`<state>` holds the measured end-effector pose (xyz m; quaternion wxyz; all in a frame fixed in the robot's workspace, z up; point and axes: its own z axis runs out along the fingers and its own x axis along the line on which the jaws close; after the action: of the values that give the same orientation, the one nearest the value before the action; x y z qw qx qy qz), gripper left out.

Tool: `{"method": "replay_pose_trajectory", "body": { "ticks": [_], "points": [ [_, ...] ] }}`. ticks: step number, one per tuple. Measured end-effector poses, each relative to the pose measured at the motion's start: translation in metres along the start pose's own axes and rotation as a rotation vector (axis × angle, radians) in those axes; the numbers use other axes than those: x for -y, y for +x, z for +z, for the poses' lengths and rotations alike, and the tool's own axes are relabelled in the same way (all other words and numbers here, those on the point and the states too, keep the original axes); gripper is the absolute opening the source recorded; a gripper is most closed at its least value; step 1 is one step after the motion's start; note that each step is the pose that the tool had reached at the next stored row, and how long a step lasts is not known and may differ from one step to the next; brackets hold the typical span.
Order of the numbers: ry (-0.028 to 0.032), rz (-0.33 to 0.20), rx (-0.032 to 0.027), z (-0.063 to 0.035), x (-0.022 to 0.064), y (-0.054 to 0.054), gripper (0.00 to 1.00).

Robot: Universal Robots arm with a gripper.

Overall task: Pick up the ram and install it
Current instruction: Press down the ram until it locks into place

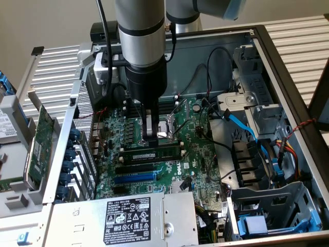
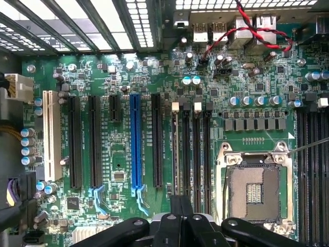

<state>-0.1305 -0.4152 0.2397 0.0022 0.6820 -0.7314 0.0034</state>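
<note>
The ram (image 1: 151, 154), a long thin stick with black chips and a white label, stands on edge in a memory slot of the green motherboard (image 1: 200, 154), just in front of the CPU socket. My gripper (image 1: 150, 135) hangs straight above the stick's middle, a short gap over its top edge, with its fingers drawn together and nothing between them. In the wrist view the ram (image 2: 178, 154) appears edge-on in the slot with the white clip. The gripper (image 2: 182, 203) lines up with that slot's near end.
The open CPU socket (image 2: 254, 188) lies beside the memory slots. A blue slot (image 2: 135, 144) and black expansion slots run parallel. The power supply (image 1: 128, 216) sits in front and a blue cable (image 1: 241, 123) at the exterior view's right. A green expansion card (image 1: 41, 144) rests outside the case.
</note>
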Motion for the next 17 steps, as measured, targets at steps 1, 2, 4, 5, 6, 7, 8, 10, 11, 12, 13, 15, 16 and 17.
{"method": "replay_pose_trajectory", "body": {
  "ticks": [1,2,4,5,6,7,8,10,11,12,13,15,16,17],
  "points": [
    [0.0000,0.000,-0.0001,0.0003,-0.0001,-0.0010,0.11],
    [0.0000,0.001,-0.0003,0.0007,-0.0002,-0.0018,0.11],
    [0.0002,0.001,-0.0015,0.0014,-0.0002,-0.0020,0.11],
    [0.0001,0.001,-0.0029,0.0016,-0.0003,-0.0020,0.11],
    [0.0002,0.001,-0.0045,0.0018,-0.0003,-0.0020,0.11],
    [0.0004,0.001,-0.0059,0.0022,-0.0003,-0.0020,0.11],
    [0.0005,0.001,-0.0071,0.0025,-0.0004,-0.0020,0.11],
    [0.0007,0.001,-0.0097,0.0032,-0.0004,-0.0020,0.11],
    [0.0008,0.001,-0.0112,0.0036,-0.0004,-0.0020,0.11],
    [0.0009,0.001,-0.0129,0.0042,-0.0004,-0.0020,0.11],
    [0.0009,0.001,-0.0137,0.0048,-0.0004,-0.0021,0.11],
    [0.0009,0.001,-0.0139,0.0057,-0.0004,-0.0023,0.11],
    [0.0010,0.001,-0.0139,0.0061,-0.0004,-0.0023,0.11],
    [0.0009,0.001,-0.0139,0.0065,-0.0005,-0.0023,0.11]
  ]
}}
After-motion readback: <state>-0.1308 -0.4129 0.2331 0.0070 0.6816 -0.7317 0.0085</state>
